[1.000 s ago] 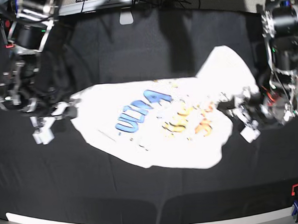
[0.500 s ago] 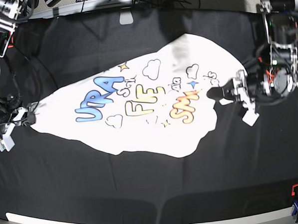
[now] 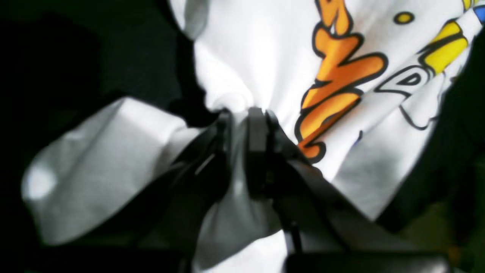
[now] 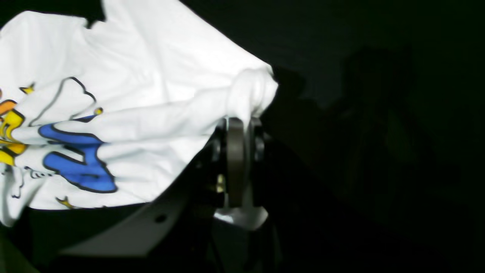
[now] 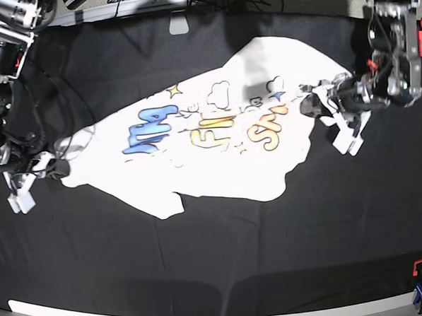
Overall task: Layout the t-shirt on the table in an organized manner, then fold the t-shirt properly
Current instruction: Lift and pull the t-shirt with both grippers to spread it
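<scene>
Shifted up and rightward since a moment ago, the t-shirt [image 5: 217, 140] print-up mid-frame over the table [image 5: 202, 257], right gripper [image 5: 52, 168] at left and left gripper [image 5: 313, 104] at right each pinched onto an edge; laying-out step, next calling for lowering it flat.

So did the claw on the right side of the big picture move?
Yes. The left claw, shut on the t-shirt, rose toward the table's far edge.

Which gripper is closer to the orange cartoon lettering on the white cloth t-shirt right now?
Left. The left gripper pinches the white cloth t-shirt right beside the orange cartoon lettering. The right gripper grips the opposite end, past the blue lettering.
</scene>
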Robot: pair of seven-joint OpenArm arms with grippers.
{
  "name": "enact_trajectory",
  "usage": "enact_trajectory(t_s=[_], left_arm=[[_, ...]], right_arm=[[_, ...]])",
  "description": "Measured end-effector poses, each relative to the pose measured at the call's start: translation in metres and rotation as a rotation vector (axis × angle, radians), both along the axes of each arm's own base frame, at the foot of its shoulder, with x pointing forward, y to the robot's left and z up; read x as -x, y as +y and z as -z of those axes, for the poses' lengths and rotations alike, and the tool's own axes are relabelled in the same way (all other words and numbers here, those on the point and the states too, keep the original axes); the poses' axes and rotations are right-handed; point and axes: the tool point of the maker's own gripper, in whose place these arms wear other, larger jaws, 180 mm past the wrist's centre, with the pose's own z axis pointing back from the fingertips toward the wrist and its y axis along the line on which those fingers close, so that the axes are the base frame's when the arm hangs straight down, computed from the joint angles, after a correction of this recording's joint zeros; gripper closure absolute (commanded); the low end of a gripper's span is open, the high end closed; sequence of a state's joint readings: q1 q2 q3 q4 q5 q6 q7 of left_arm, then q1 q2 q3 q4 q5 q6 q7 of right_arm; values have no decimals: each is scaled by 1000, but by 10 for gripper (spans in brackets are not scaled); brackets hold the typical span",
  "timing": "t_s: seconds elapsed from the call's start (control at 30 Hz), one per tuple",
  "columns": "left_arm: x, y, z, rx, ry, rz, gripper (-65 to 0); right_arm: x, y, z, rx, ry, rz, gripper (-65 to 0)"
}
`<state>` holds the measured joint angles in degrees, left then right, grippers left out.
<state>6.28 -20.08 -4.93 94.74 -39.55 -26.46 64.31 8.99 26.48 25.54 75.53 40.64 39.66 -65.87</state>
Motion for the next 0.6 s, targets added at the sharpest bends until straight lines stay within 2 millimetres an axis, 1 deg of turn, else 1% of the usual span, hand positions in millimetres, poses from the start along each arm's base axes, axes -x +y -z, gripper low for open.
enact_trajectory(t_s=[0.1, 0.2, 0.27, 0.33, 0.4, 0.47, 0.6], left_arm=[[6, -1, -17, -46, -61, -20, 0], [22, -7, -32, -65, -96, -8, 0], [40, -13, -37, -60, -96, 8, 0], [60, -18, -38, -57, -77, 23, 0], [78, -26, -38, -41, -54, 29, 0], [90, -32, -39, -24, -38, 28, 0], [104, -36, -37, -9, -9, 24, 0]], right_arm=[[8, 7, 5, -44, 5, -5, 0], [29, 9, 23, -47, 59, -6, 0], [45, 10, 35, -39, 99, -10, 0], [59, 11, 44, -36, 130, -14, 0], [70, 12, 48, -39, 148, -19, 0], [80, 15, 51, -37, 158, -28, 0], [102, 14, 56, 4, 196, -47, 0]])
